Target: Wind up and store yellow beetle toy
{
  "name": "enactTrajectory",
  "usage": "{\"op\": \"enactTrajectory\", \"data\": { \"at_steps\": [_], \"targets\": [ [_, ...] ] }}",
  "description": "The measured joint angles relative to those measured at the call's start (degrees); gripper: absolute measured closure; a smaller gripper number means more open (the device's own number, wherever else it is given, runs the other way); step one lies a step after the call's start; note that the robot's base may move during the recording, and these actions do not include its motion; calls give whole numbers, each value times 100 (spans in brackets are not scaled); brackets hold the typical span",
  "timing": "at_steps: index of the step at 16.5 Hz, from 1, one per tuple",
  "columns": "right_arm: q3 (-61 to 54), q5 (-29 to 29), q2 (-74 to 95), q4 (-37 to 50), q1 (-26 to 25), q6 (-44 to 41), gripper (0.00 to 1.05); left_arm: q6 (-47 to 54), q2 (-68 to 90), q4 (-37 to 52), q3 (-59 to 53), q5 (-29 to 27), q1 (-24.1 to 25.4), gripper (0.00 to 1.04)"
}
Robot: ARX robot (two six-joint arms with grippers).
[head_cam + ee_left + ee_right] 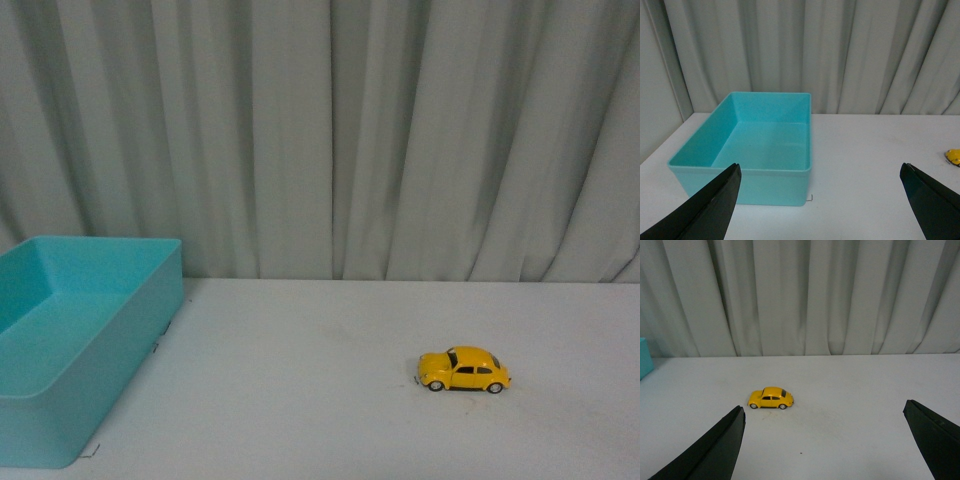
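The glossy, rounded yellow beetle toy point(464, 369) sat on the matte desk point(300, 400). Only wrist views showed the left gripper point(820, 168) and right gripper point(824, 407), both spread apart.

Yellow beetle toy point(464, 369) glossy — bin point(60, 330) smooth matt plastic, table point(320, 400) matt, curtain point(330, 130) cloth.

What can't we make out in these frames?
- yellow beetle toy: underside and any wind-up part are hidden beneath its body, and it is too small in the front and right wrist views. The left wrist view's edge cuts it to a sliver.
- teal bin: front view's left edge crops it. The right wrist view shows only a corner.
- left gripper, right gripper: only the open tips show in the wrist views. Neither appears in the front view.
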Motion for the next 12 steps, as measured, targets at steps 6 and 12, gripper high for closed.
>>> {"op": "enactTrajectory", "data": {
  "at_steps": [6,12],
  "targets": [
    [0,0,0,0,0,0,7,0,0,-2,0,0,0,7],
    [0,0,0,-2,0,0,7,0,0,-4,0,0,0,7]
  ]
}}
